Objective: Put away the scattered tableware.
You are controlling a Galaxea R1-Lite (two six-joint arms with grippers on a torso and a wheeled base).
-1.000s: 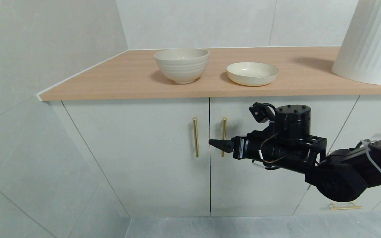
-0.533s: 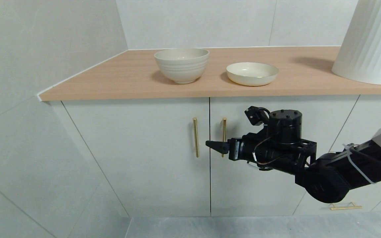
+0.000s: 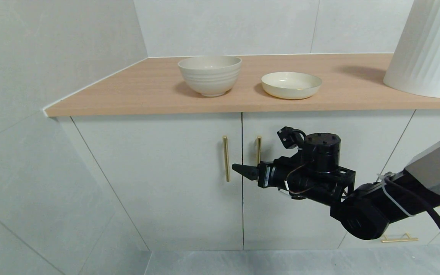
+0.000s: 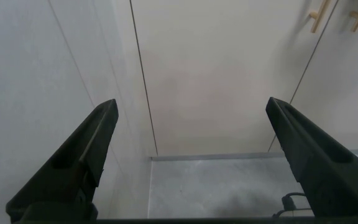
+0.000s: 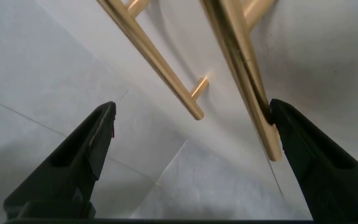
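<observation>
While right pincer [image 3: 243, 170] hangs at seam between two cabinet doors [image 3: 159, 179], spread wide and gripping nothing, we count two gold handles [image 3: 225, 158], one either side of its tip. On counter [image 3: 128, 95] above: two pieces of tableware, one deep bowl [image 3: 209, 75], one shallow dish [image 3: 291, 84], both upright, apart. One white ribbed vessel [image 3: 430, 49] at counter's right end. Left pincer [image 4: 191, 155] wide too, empty, facing door foot and floor [image 4: 229, 186].
</observation>
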